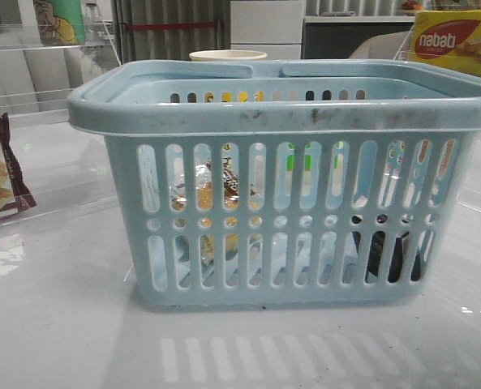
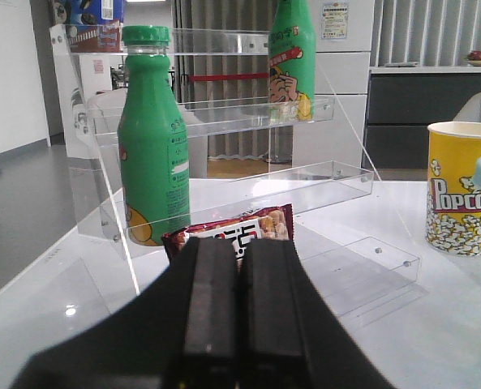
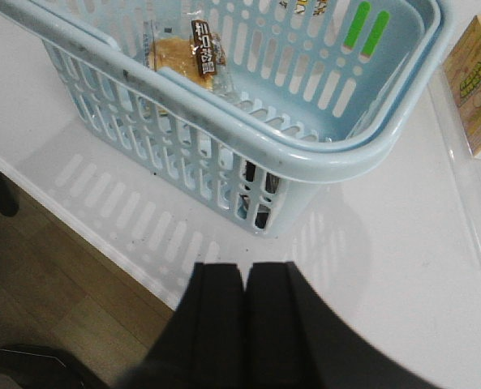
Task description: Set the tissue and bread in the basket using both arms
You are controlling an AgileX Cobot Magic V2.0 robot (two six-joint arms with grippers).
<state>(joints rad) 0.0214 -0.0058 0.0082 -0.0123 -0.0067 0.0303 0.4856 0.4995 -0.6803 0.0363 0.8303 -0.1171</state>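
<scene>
Left gripper point(image 2: 238, 308): your fingers are pressed together, empty, facing the shelf and away from the basket point(image 1: 282, 117).
Right gripper point(image 3: 244, 316): closed, empty, just outside the basket's corner, the nearer arm.
Bread point(image 3: 193, 53): one bag, inside the basket.
Tissue point(image 1: 382, 253): one dark pack, inside at the corner nearest your right gripper.
Remaining: judged nothing to load.

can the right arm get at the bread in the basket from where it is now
Probably yes. The bread lies in the open-topped basket, nothing covering it, but the right gripper is shut and outside the rim, so it must open and reach over.
</scene>
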